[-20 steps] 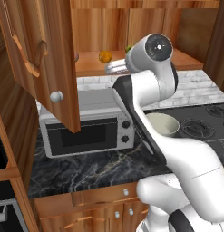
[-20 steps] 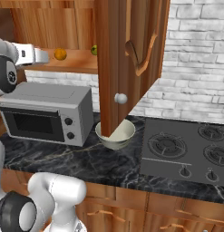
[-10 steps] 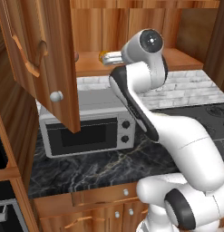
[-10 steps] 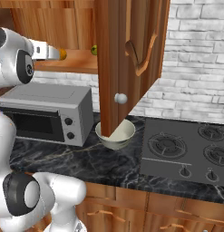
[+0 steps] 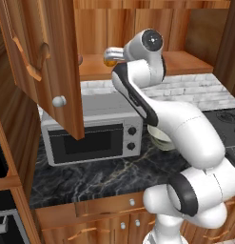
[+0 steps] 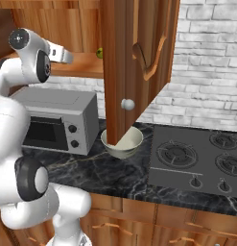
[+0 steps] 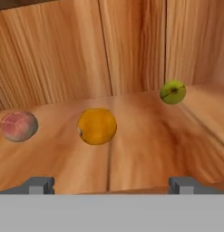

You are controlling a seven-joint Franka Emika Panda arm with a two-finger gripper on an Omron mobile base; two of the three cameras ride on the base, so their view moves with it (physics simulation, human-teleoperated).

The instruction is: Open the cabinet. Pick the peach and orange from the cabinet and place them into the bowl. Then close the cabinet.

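Note:
The cabinet [image 5: 47,47] hangs open, both doors [image 6: 139,48] swung out. In the hand view its shelf [image 7: 145,149] carries the peach [image 7: 19,126] at the left and the orange [image 7: 96,126] in the middle, straight ahead of my gripper [image 7: 111,186]. My fingertips [image 7: 38,185] are spread wide, open, with nothing between them, a short way in front of the orange. From the left base view my gripper [image 5: 107,53] reaches onto the shelf next to the orange [image 5: 110,62]; the peach [image 5: 80,59] peeks past the door edge. The bowl [image 6: 122,142] stands on the counter below the right door.
A small green-yellow fruit [image 7: 172,92] lies near the middle of the shelf's back, right of the orange. A grey microwave [image 5: 90,133] stands under the cabinet and a stove [image 6: 196,163] sits to the right. The right door's lower edge hangs just above the bowl.
The arm has swung up and to the left, carrying the hand further onto the cabinet shelf toward the orange. Doors, fruit and bowl have not moved.

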